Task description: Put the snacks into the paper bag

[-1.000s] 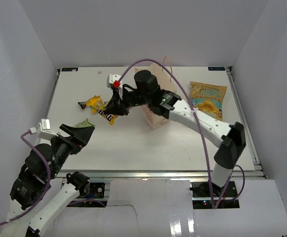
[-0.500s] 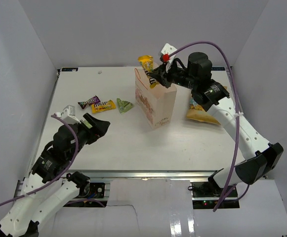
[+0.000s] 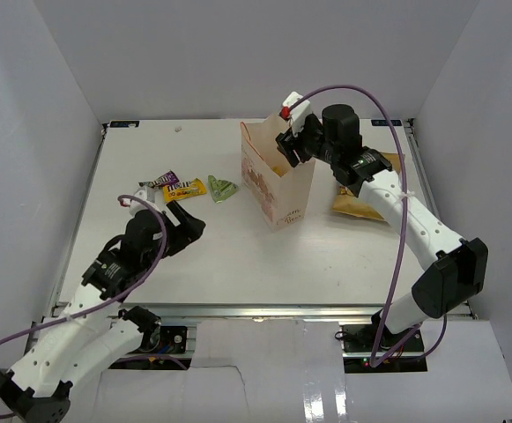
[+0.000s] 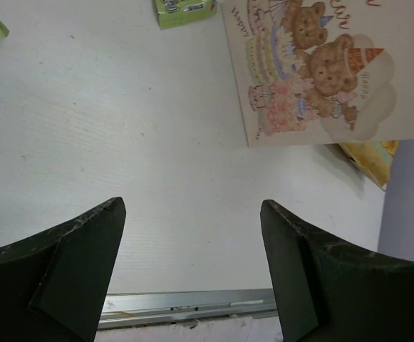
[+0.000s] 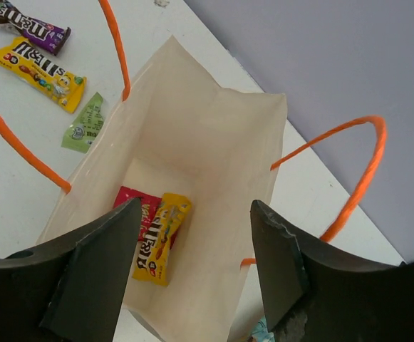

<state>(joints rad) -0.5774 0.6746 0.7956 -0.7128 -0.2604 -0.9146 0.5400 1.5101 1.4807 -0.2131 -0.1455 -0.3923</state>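
Observation:
The cream paper bag (image 3: 278,189) stands upright mid-table, its orange handles (image 5: 117,43) spread. My right gripper (image 3: 288,148) hovers open over the bag's mouth with nothing between its fingers. On the bag's floor lie a yellow candy packet (image 5: 157,239) and a red one (image 5: 132,201). Purple (image 3: 159,180), yellow (image 3: 183,188) and green (image 3: 222,188) wrappers lie on the table left of the bag. The yellow crisp packet (image 3: 354,204) lies right of the bag, partly under the right arm. My left gripper (image 3: 189,227) is open and empty, well above the table, below the loose wrappers.
The bag's printed bear side (image 4: 313,78) faces my left gripper (image 4: 192,206). The table's metal front rail (image 4: 192,306) runs just below the left fingers. White walls enclose the table on three sides.
My right gripper has opened over the bag, and the yellow candy packet it held now lies inside. The left arm has shifted forward, toward the loose wrappers.

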